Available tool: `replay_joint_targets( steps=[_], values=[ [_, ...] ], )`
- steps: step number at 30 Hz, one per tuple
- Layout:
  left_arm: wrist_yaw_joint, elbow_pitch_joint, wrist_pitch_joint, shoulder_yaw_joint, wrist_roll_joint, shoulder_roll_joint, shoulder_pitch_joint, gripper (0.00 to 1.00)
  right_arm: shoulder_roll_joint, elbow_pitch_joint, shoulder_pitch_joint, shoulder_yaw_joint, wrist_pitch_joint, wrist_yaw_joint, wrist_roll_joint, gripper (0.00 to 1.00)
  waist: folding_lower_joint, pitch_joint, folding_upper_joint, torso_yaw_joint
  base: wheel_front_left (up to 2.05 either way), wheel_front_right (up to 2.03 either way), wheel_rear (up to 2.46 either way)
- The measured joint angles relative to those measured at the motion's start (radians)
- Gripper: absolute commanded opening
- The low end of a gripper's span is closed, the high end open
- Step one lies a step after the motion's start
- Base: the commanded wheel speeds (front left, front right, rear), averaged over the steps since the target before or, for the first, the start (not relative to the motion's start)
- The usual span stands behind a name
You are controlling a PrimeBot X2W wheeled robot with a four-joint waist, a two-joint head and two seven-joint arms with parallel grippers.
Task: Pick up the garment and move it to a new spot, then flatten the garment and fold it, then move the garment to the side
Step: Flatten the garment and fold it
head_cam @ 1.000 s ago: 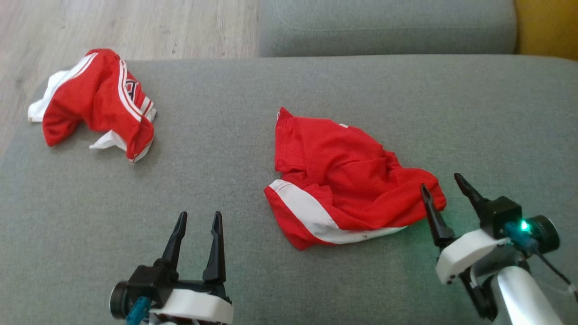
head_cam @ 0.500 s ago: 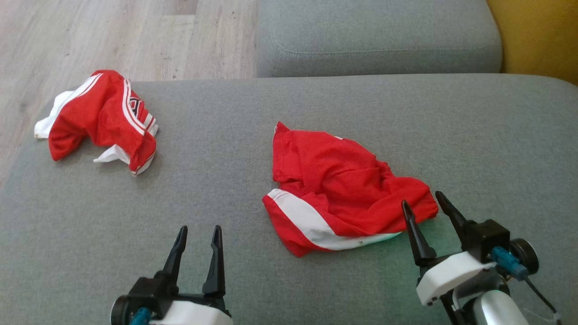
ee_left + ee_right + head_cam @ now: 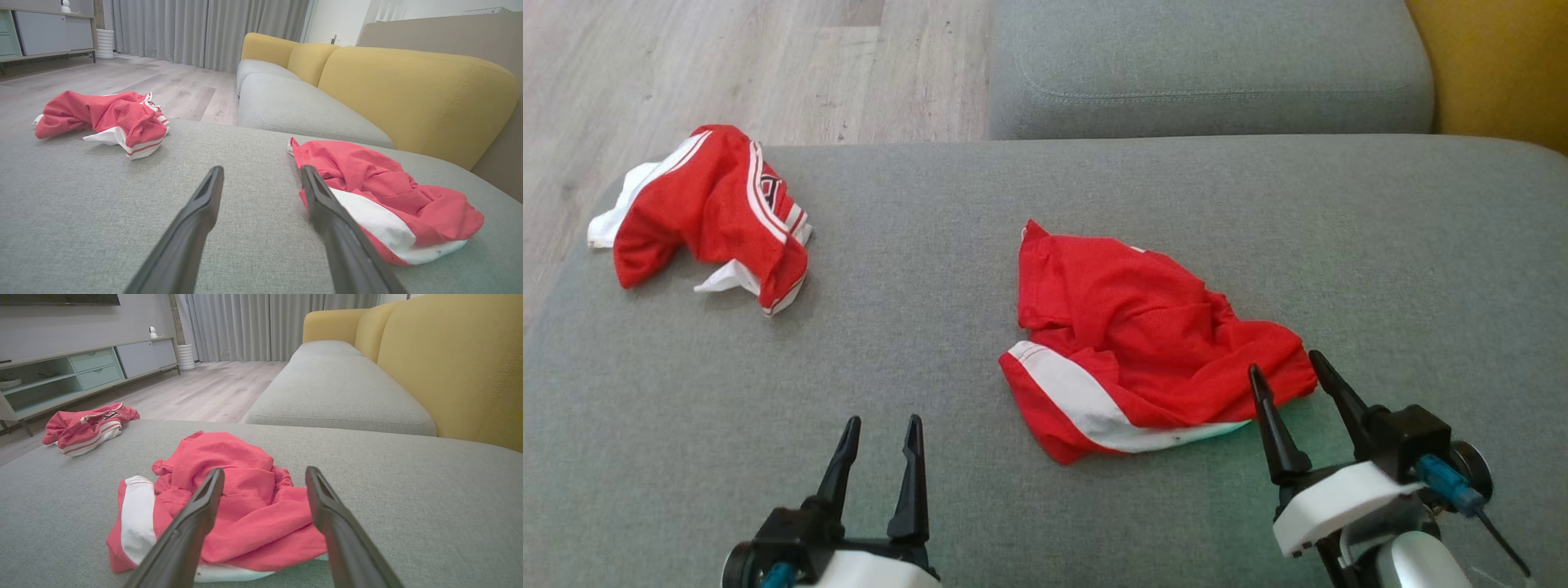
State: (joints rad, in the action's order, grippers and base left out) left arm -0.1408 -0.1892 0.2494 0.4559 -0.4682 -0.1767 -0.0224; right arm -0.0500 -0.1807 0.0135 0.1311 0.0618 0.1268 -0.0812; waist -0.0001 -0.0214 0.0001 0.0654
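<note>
No readable text; possibly a blurred logo (image 3: 769,189) on the far garment (image 3: 707,216)

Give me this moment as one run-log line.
phase: pre-grasp | right pincer: open, at right end of near garment | left pincer: open, over cushion | far-left garment: crumpled, untouched

The red garment (image 3: 1127,327) is folded over itself, so its cut (shirt or shorts) cannot be told, and in the right wrist view the right gripper (image 3: 264,470) hides part of its near edge. The dark emblem (image 3: 770,189) on the second red garment (image 3: 711,212) is perhaps a crest, too small to read. The head view's bottom edge cuts off the base of the left gripper (image 3: 883,420).
</note>
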Motion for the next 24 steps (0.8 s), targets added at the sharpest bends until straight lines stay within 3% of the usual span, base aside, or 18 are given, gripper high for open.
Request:
replay_joint_targets(
  steps=[24],
  values=[
    [-0.01,-0.006,0.0,0.001,-0.011,-0.009,-0.001,1.0,0.001,-0.039,-0.001,0.0,0.044,0.0,-0.051,1.0,0.0,0.005,0.0,-0.005,0.0,0.0,0.0]
  ],
)
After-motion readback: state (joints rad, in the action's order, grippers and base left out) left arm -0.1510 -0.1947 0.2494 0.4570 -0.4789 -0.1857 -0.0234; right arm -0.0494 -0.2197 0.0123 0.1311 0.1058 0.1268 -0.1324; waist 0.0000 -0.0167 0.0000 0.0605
